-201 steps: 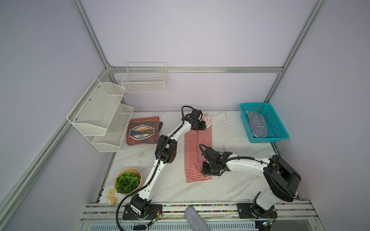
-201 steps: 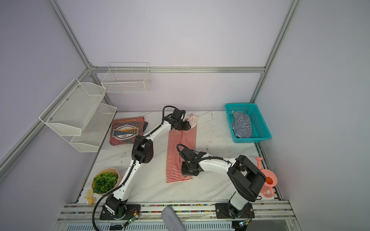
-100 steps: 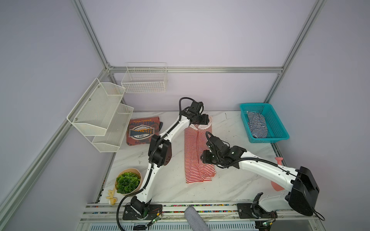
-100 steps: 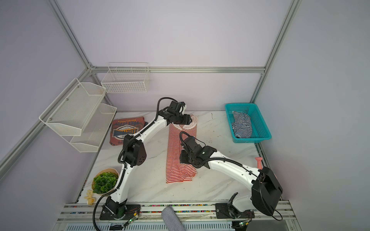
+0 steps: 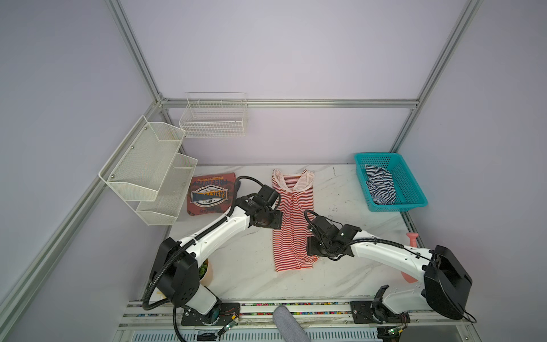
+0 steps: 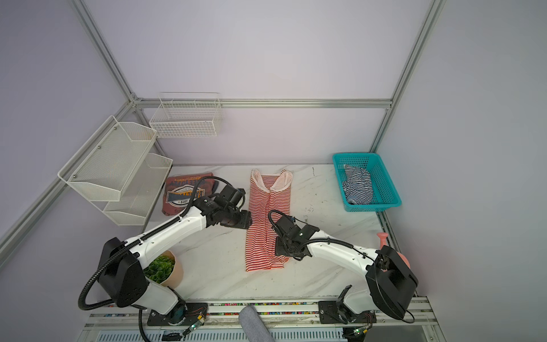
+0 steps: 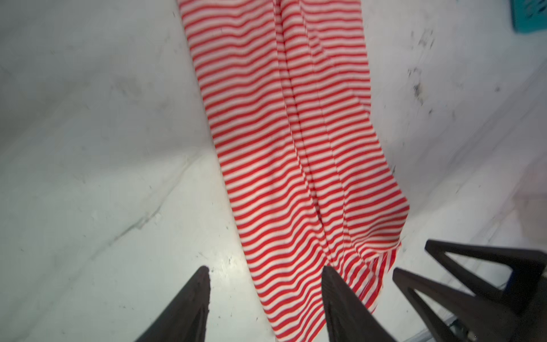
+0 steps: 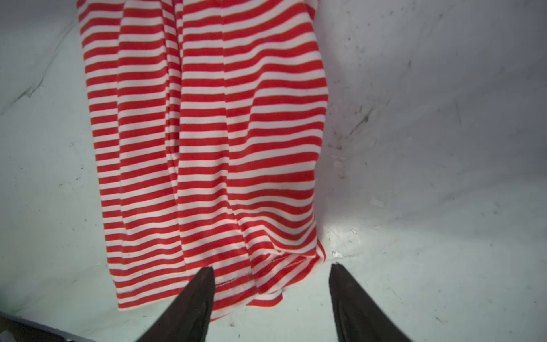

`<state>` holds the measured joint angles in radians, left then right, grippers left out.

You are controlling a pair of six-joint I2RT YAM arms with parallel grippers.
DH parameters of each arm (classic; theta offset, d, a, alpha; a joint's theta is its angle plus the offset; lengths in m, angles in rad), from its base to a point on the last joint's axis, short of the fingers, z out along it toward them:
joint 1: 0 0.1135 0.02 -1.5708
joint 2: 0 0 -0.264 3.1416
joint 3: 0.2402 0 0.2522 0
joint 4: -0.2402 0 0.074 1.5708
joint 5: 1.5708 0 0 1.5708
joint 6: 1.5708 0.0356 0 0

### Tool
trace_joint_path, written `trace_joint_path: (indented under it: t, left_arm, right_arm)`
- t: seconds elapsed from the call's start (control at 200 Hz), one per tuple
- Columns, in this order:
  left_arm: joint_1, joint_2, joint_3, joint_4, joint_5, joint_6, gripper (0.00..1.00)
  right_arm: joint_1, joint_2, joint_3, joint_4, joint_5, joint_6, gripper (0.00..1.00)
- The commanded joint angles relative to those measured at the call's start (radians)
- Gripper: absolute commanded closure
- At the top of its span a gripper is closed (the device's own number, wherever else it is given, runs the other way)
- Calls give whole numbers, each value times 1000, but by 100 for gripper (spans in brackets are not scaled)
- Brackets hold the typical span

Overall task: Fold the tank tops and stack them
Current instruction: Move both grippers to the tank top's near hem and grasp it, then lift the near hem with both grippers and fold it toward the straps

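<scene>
Tank tops look well under way, by my judgement. Your left tool (image 7: 265,284) and right tool (image 8: 270,278) stand parted and empty at either edge of the red-and-white striped cloth tank top (image 5: 292,213). It lies on the white marbled surface (image 5: 325,278), folded lengthwise into a narrow strip. Its cross fold is left to do. The navy-and-white striped tank top (image 5: 380,186) sits crumpled in the teal plastic basket (image 5: 410,183), not yet folded or stacked.

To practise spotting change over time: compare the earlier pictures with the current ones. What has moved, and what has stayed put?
The left claw drew back from the red top's strap end to its left edge, midway along; the straps now lie flat and uncovered. The right claw stayed by its near right corner. Both are open, holding nothing. The navy top, basket and rust shirt stayed put.
</scene>
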<state>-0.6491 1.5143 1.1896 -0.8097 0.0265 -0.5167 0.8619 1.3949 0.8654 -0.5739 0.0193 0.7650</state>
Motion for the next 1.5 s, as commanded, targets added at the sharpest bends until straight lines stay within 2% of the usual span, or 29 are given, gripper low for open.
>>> trace_joint_path:
  t: [0.0,0.55,0.64,0.73,0.905,1.095,1.285,1.49]
  left_arm:
    - [-41,-35,-115,-10,42,-76,40]
    - [-145,31,-279,96,182,-198,40]
    - [-148,26,-300,102,180,-212,40]
    - [-149,28,-319,122,182,-228,43]
    - [-150,51,-347,176,216,-256,54]
    - [-154,34,-368,188,225,-278,79]
    - [-162,-3,-377,189,226,-303,100]
    - [-162,-42,-301,151,185,-307,100]
  right_arm:
    - [-4,-3,-22,-5,14,-9,30]
    - [-47,76,-93,167,-72,-44,31]
    - [-48,81,-110,188,-90,-41,37]
    - [-48,82,-131,215,-116,-34,48]
    - [-48,81,-163,255,-147,-23,69]
    - [-47,47,-191,256,-167,0,100]
    - [-39,-38,-213,236,-183,34,100]
    - [-38,-119,-152,153,-141,34,100]
